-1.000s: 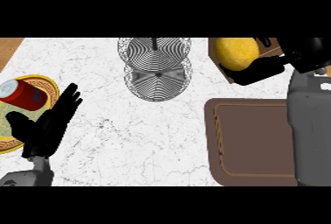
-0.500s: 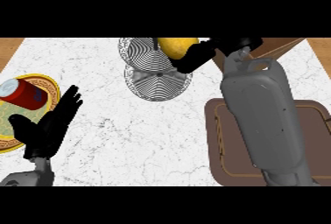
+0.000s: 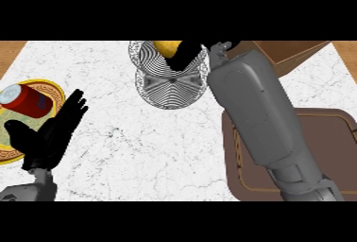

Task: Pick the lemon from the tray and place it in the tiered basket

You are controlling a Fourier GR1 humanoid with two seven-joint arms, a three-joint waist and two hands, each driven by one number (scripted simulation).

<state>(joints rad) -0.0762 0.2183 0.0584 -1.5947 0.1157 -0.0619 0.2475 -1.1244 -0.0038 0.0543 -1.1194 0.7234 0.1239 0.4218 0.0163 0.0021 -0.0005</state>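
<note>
Compared with the earlier frame, right hand [image 3: 187, 51] has shifted left over the tiered basket [image 3: 171, 85], fingers curled round the lemon [image 3: 167, 47] above its upper tier. Brown tray [image 3: 335, 123] lies beneath the forearm. Left hand [image 3: 49, 134] rests open, fingers straight, beside a red can [image 3: 24, 100] on a plate [image 3: 55, 90].

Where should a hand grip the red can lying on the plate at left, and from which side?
Grip the red can across its round body, coming from above: it lies tipped on the plate, its pale end facing up-left, so the curved sides are exposed. The open left hand is nearest.
</note>
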